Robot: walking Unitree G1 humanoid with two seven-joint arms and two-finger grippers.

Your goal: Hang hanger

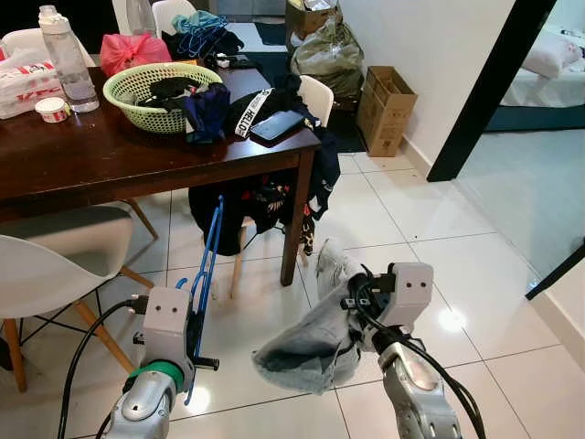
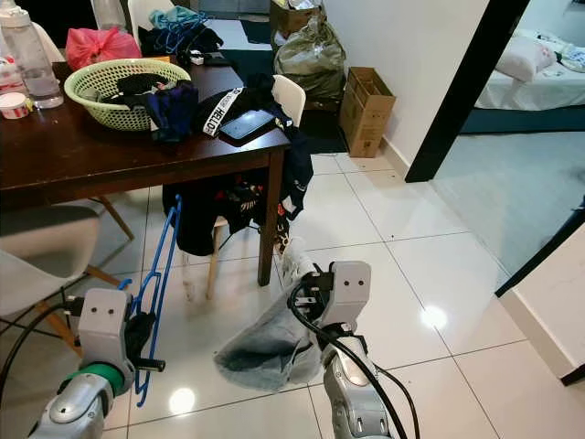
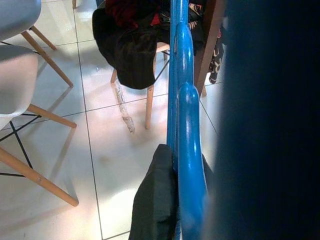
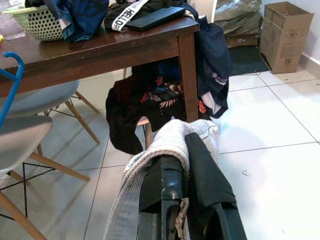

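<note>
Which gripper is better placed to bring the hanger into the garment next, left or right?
Probably left. The left gripper already holds the blue plastic hanger upright, close beside the grey knitted garment, which the right gripper clamps and only needs to hold steady.

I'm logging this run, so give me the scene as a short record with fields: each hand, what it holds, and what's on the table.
left hand: shut on the blue hanger, held upright beside the table
right hand: shut on a grey garment that sags toward the floor
table: green basket with dark clothes, phone, bottle
chair behind table: draped with dark clothes
hanger state: not yet hung
</note>
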